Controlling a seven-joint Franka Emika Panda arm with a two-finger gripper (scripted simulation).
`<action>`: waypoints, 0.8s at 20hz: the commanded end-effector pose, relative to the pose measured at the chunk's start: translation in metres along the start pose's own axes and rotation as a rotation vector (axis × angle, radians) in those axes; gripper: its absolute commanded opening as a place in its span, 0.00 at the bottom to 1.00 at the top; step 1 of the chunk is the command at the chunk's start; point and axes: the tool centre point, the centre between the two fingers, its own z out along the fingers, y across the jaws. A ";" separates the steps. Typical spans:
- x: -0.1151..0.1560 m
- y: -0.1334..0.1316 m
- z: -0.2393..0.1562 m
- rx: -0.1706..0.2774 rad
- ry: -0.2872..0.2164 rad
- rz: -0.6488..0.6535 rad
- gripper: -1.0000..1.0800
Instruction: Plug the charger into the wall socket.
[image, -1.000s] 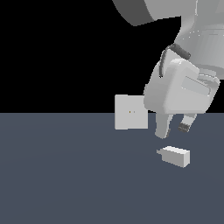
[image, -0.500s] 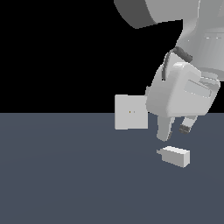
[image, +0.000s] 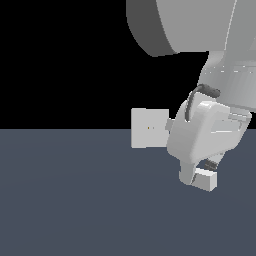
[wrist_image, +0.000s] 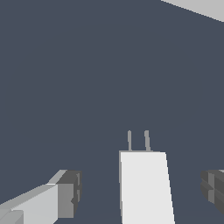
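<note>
- The small plain white rectangular charger block lies flat on the dark slate-grey floor. In the wrist view its long axis runs between the two fingers, and two thin grey prongs stick out of its far end, side by side.
- The white arm's gripper is spread wide: one dark-padded finger sits on one side of the block and the other finger on the opposite side. Clear floor shows between each pad and the block, so nothing is grasped.
- In the exterior view the gripper hangs right over the charger, hiding only its left, pronged end.
- The flat upright white square wall socket plate stands at about ten o'clock from the charger, apart from it, with two tiny yellowish holes near its centre.
</note>
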 end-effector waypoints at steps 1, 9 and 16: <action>-0.002 0.000 0.008 -0.001 0.000 0.000 0.96; -0.004 0.001 0.014 0.000 0.000 -0.001 0.00; -0.004 0.001 0.014 0.000 0.000 -0.001 0.00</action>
